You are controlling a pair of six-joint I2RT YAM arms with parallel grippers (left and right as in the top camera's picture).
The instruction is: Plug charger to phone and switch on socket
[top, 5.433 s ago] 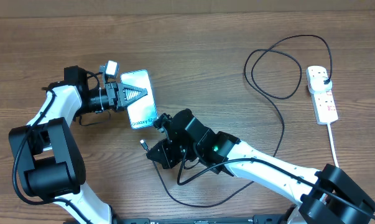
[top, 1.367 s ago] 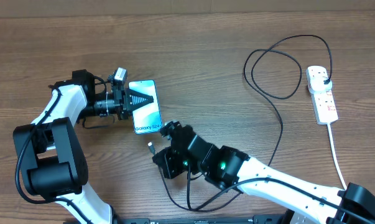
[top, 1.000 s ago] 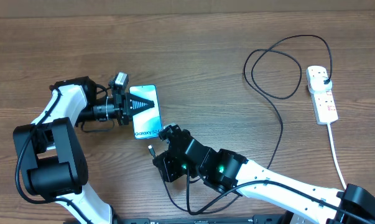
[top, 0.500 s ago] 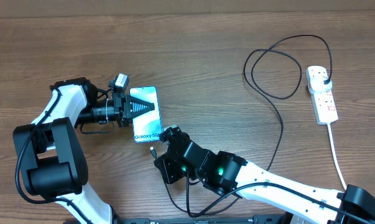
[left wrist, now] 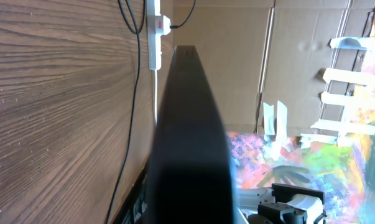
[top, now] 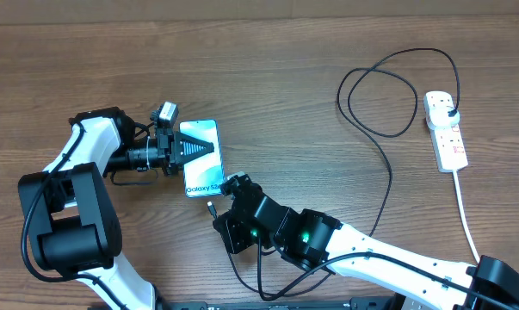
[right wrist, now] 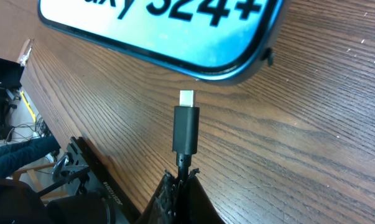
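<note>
The phone [top: 202,170], screen lit light blue, is off the table in my left gripper [top: 206,146], which is shut on its upper half. In the left wrist view only its dark edge [left wrist: 190,143] shows. My right gripper [top: 217,216] is shut on the charger's cable just behind the black connector [right wrist: 186,129]. The connector's metal tip [right wrist: 186,98] points at the phone's lower edge [right wrist: 218,73] with a small gap between them. The charger cable [top: 388,172] loops across the table to its plug head [top: 448,107] in the white socket [top: 446,131].
The socket's white lead [top: 464,207] runs toward the table's near edge at the right. Slack black cable [top: 260,274] loops below my right arm and in a ring at the back right [top: 379,90]. The table's near edge [right wrist: 94,171] lies close behind my right gripper.
Since the earliest frame the left gripper has turned the phone and brought it nearer, and the right gripper has moved the connector only slightly. Nothing moved in the last half second.
</note>
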